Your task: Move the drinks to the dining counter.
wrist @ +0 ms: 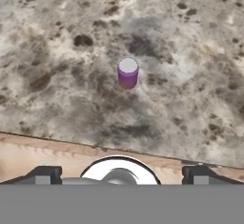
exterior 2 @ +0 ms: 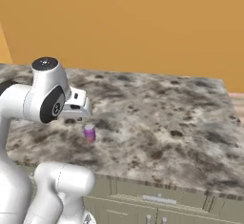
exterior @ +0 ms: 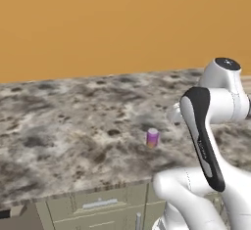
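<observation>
Purple-pink can (wrist: 127,73) with its pale silver top stands upright on the dining counter (exterior: 73,111); it is a short cylinder, alone on the stone. In the hand view we see it slightly above centre, toward twelve o'clock from the gripper (wrist: 121,173), well apart from the finger tips (wrist: 45,174). Those two dark tips sit far apart at the bottom edge, so the jaws stand wide open with nothing between them.

In the left base view the can (exterior: 152,138) sits near the picture's middle, at about nine o'clock from the arm's dark-striped link, which hides the counter behind it on the right. In the right base view the can (exterior 2: 89,133) stands just below the white hand, at six o'clock from it; the fingers themselves are hard to make out there.

We find the counter top a grey-brown marbled stone, mottled with dark blotches, its surface flat and matte. Beneath its front edge run beige-green drawers (exterior: 98,203) with slim metal handles, cut off by the frame's bottom. An even orange wall (exterior 2: 143,23) rises behind.
</observation>
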Available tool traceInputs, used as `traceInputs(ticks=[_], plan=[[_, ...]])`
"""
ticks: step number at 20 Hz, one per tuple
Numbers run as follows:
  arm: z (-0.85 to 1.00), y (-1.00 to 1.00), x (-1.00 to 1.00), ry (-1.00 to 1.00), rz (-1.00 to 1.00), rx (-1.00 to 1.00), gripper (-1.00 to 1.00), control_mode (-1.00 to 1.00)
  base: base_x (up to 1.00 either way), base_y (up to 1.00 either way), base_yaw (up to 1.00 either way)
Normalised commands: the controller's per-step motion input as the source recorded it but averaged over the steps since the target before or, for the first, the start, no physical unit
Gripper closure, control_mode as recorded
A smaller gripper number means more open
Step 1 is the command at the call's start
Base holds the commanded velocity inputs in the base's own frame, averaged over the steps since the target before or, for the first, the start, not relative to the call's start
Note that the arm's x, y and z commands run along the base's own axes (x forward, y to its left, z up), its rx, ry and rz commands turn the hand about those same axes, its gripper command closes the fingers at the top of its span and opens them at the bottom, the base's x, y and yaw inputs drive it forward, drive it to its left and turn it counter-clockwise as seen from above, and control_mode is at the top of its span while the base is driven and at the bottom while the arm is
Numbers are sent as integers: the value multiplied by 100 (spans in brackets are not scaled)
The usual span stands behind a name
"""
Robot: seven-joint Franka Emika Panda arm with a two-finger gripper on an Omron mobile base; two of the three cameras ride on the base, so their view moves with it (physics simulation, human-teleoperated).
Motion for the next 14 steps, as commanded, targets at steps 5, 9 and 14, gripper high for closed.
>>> traceInputs(ticks=[5, 9, 14], plan=[[0, 0, 0, 0, 0, 0, -100, 100, 0, -33, -69], [0, 0, 0, 0, 0, 0, -100, 100, 0, -15, -93], [0, 0, 0, 0, 0, 0, -100, 100, 0, 0, -99]])
